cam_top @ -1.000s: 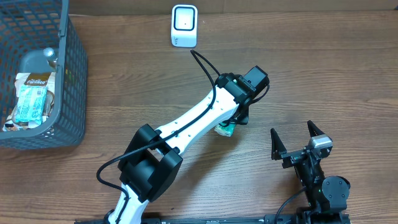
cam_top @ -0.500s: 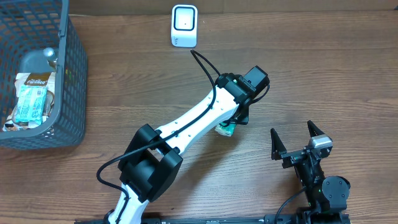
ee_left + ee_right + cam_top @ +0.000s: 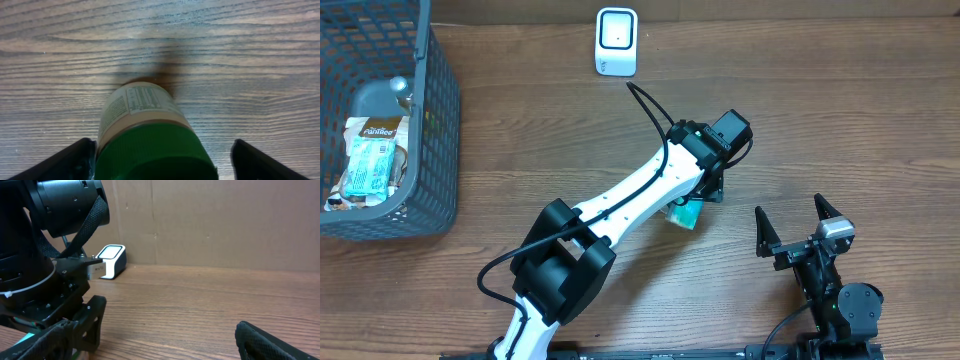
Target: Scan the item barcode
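Between L gripper (image 3: 162,156) jaws, spread wide: green-lid jar (image 3: 144,107) on table (image 3: 260,55).

Even indoor light, soft shadow beyond the jar (image 3: 142,107), its near lid (image 3: 155,155) blurred, overhead view sharp

My overhead view looks straight down on the table (image 3: 840,120) from well above; the basket (image 3: 438,150) sits at its left edge, the scanner (image 3: 616,40) at the top, the left arm (image 3: 640,195) reaching up the middle. The left wrist camera sits very close, tipped down at the wood past the left fingers (image 3: 65,162), so the jar (image 3: 150,130) fills its lower middle; overhead I get only a sliver of that jar beside the arm. The right wrist camera sits low and faces level across the table toward the cardboard wall (image 3: 225,220); it shares the scanner and the left arm with overhead.
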You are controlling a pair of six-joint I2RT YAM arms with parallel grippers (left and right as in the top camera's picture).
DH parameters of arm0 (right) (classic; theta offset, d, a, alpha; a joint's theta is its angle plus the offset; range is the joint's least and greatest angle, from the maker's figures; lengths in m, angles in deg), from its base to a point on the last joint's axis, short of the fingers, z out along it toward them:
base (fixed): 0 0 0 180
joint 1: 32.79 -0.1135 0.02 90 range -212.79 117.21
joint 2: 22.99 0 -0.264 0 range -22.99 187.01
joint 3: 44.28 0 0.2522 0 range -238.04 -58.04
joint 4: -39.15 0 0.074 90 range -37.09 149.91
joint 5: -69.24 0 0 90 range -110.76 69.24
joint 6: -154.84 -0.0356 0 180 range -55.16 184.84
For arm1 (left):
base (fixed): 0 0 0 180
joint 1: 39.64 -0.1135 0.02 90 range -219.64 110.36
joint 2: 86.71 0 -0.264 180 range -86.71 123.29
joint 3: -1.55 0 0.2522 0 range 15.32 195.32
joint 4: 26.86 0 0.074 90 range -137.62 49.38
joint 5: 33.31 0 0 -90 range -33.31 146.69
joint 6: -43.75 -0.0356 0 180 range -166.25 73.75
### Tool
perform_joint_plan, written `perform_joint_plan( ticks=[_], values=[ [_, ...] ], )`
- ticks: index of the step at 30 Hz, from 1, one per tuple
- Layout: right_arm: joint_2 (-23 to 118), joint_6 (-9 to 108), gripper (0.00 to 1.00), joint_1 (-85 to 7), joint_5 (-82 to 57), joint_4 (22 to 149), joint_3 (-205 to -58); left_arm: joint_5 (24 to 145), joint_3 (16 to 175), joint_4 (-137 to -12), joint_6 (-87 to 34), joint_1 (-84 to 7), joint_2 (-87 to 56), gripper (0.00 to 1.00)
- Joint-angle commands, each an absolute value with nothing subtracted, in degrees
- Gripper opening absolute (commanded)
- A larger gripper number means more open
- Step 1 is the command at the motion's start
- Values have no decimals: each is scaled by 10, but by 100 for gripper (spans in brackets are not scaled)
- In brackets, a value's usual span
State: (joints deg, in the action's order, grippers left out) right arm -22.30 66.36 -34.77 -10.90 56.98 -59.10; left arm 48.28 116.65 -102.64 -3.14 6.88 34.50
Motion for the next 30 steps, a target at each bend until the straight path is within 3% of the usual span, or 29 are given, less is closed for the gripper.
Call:
perform_joint_plan(
  ticks=[1, 16, 23, 30],
  values=[
    [-228, 666, 100, -351, -110, 567, -585, 478, 1163, -1028, -41, 72, 349, 99],
    [-228, 666, 100, -351, -110, 567, -585, 505, 1232, -1076, -105, 32, 341, 100],
    [-228, 666, 100, -351, -110, 567, -585, 493, 1416, -1163, -183, -17, 337, 100],
    [-228, 666, 100, -351, -110, 567, -585, 335, 1643, -1223, -253, -90, 335, 100]
  ],
)
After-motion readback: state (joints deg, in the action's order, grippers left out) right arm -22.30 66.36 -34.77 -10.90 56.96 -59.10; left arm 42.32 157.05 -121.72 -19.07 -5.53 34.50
